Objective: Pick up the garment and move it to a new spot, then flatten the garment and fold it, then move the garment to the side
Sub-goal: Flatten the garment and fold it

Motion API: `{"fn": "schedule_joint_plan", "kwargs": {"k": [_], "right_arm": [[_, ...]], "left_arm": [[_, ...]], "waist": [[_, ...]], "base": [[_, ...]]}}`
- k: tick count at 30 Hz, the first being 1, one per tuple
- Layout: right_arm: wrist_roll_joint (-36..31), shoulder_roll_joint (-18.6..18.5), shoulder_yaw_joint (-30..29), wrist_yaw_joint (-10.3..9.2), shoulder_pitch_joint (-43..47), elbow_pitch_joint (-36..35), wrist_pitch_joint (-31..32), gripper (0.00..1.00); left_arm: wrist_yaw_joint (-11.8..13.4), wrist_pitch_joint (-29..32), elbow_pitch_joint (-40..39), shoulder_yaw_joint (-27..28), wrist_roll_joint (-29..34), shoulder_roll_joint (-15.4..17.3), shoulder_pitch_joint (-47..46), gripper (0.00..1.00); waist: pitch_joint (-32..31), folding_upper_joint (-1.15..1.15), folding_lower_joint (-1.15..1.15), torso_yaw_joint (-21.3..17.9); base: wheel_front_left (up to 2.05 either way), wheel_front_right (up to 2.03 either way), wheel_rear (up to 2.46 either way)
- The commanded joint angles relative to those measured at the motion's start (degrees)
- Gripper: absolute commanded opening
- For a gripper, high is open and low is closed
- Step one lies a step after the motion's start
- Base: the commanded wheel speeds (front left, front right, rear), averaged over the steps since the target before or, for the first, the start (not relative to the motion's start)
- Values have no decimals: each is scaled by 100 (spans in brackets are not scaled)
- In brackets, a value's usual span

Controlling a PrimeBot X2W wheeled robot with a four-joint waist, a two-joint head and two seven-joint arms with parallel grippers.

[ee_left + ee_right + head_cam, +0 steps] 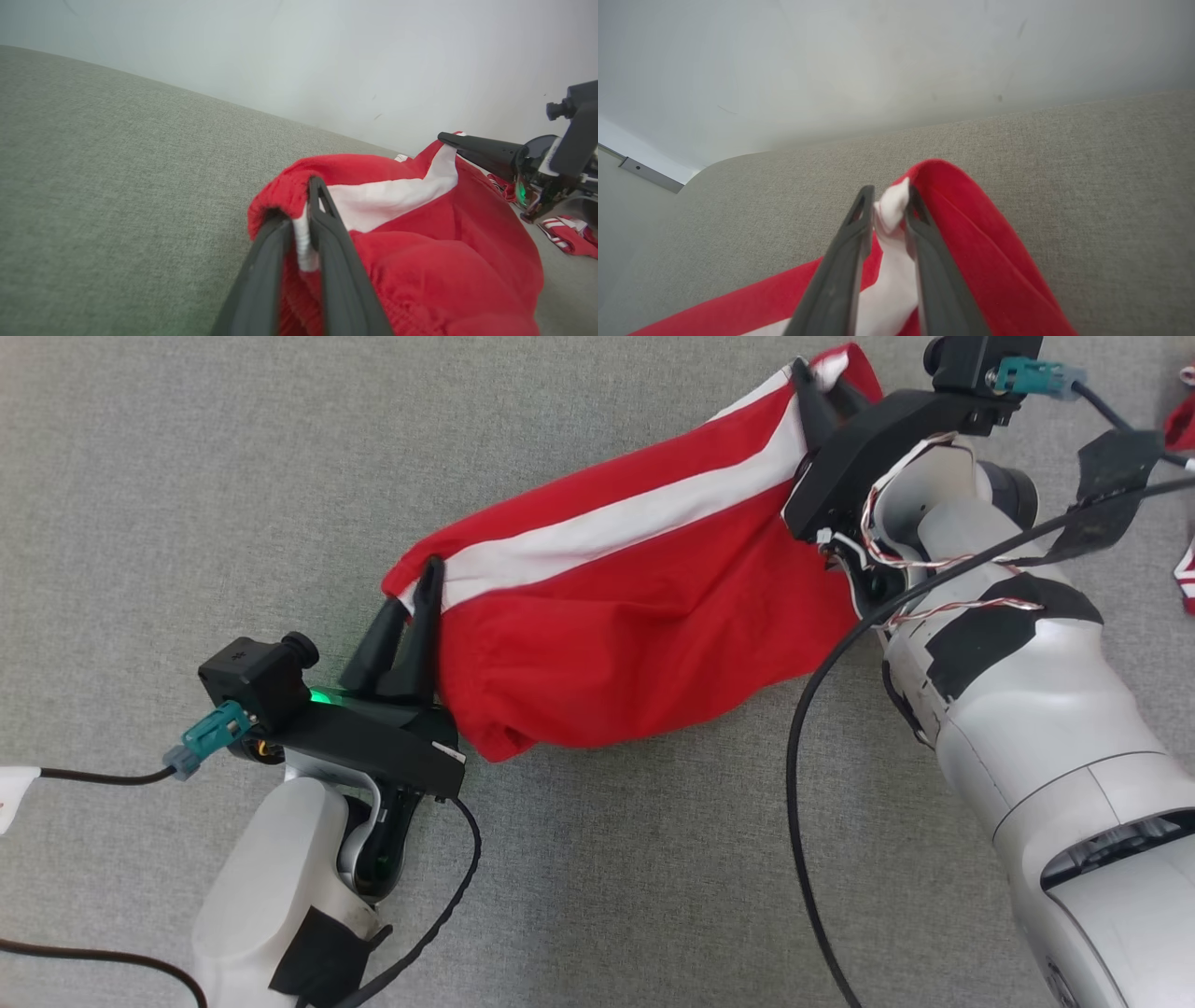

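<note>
Plainly, both pairs of jaws pinch the red garment [635, 616] — one at each end.

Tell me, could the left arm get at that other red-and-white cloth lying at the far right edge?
Probably not as things stand. The left arm has a corner of the red garment between its jaws, and the right arm lies across the way to that cloth.

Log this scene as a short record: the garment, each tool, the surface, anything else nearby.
garment: red with a white stripe, stretched between both tools
left tool: closed on one end of the stripe
right tool: closed on the other end of the stripe
surface: grey woven fabric
nearby: another red-and-white cloth beyond the right tool
</note>
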Motion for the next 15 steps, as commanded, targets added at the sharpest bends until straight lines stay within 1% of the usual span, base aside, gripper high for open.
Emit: {"fn": "schedule_joint_plan", "kwargs": {"k": [1, 7, 13, 15], "right_arm": [[49, 36, 59, -3, -23, 52, -66, 100], [214, 18, 242, -3, 156, 88, -157, 100], [519, -148, 428, -3, 445, -112, -173, 100], [739, -233, 538, -3, 652, -228, -222, 100]], "left_arm": [[3, -24, 37, 23, 26, 7, -7, 100], [4, -24, 5, 211, 233, 21, 220, 100], [3, -24, -202, 487, 602, 3, 657, 100], [3, -24, -217, 529, 782, -11, 929, 100]], "waist": [[-18, -1, -1, -9], [-225, -1, -1, -81], [-502, -1, -1, -149], [-677, -1, -1, -216]], "base": [[0, 0, 0], [0, 0, 0], [0, 0, 0], [0, 0, 0]]}}
